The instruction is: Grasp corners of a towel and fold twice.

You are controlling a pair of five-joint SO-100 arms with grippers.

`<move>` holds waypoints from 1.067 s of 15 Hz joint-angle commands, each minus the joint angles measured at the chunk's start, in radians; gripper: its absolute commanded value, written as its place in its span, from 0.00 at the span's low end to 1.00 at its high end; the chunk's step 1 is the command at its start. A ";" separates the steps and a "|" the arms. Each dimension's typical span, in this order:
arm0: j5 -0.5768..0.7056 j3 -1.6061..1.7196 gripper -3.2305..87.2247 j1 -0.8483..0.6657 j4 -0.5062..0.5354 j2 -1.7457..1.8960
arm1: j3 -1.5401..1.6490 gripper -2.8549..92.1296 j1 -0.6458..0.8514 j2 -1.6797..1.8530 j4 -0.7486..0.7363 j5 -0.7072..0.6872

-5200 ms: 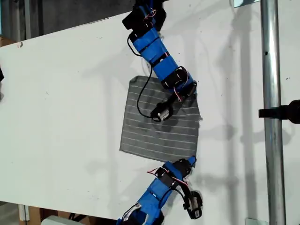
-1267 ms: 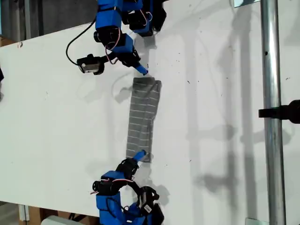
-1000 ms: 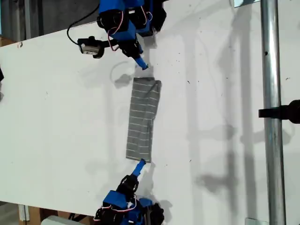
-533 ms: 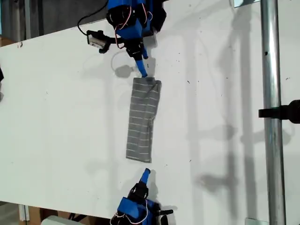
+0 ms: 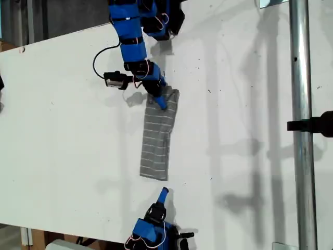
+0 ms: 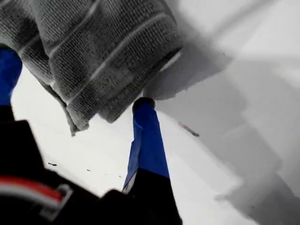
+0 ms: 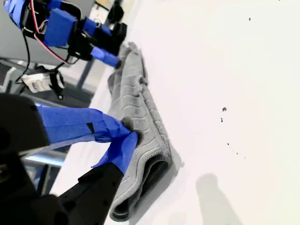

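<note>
The grey striped towel (image 5: 156,140) lies folded into a narrow strip on the white table (image 5: 62,130). My first gripper (image 5: 158,99) is down on the strip's far end, at the top of the exterior view. It is open, and in the first wrist view (image 6: 77,79) a rounded towel corner (image 6: 89,108) sits between its blue fingers (image 6: 147,136). My second gripper (image 5: 163,194) hovers just off the strip's other end and does not touch it. In its own view (image 7: 129,140) its tips meet with nothing held. The towel (image 7: 136,108) runs away toward the first gripper (image 7: 110,60).
A metal pole (image 5: 299,125) with a black clamp (image 5: 317,124) runs down the exterior view's right. The table's front edge passes under the second arm's base (image 5: 151,237). The first arm's wrist camera (image 5: 115,79) sticks out toward the exterior view's left.
The square towel has become a narrow folded strip. In the last half second my first gripper moved in to the strip's far end. My second gripper has moved back near the table edge.
</note>
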 commanded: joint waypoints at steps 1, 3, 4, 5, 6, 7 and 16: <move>-0.017 -0.017 0.01 -0.005 0.005 0.008 | -0.117 0.48 0.011 -0.089 -0.038 -0.006; -0.021 -0.014 0.01 -0.006 0.006 0.008 | -0.156 0.42 0.021 -0.144 -0.094 -0.012; -0.025 -0.015 0.01 -0.006 0.008 0.008 | -0.156 0.34 0.034 -0.155 -0.153 -0.035; -0.031 -0.015 0.01 -0.002 0.008 0.008 | -0.164 0.30 0.048 -0.158 -0.170 -0.055; -0.035 -0.015 0.01 0.003 0.008 0.008 | -0.170 0.23 0.061 -0.141 -0.156 -0.083; -0.040 -0.015 0.01 0.005 0.009 0.008 | -0.164 0.03 0.080 -0.112 -0.107 -0.067; -0.032 -0.018 0.01 0.002 0.009 0.008 | 0.098 0.03 -0.279 0.738 0.627 0.189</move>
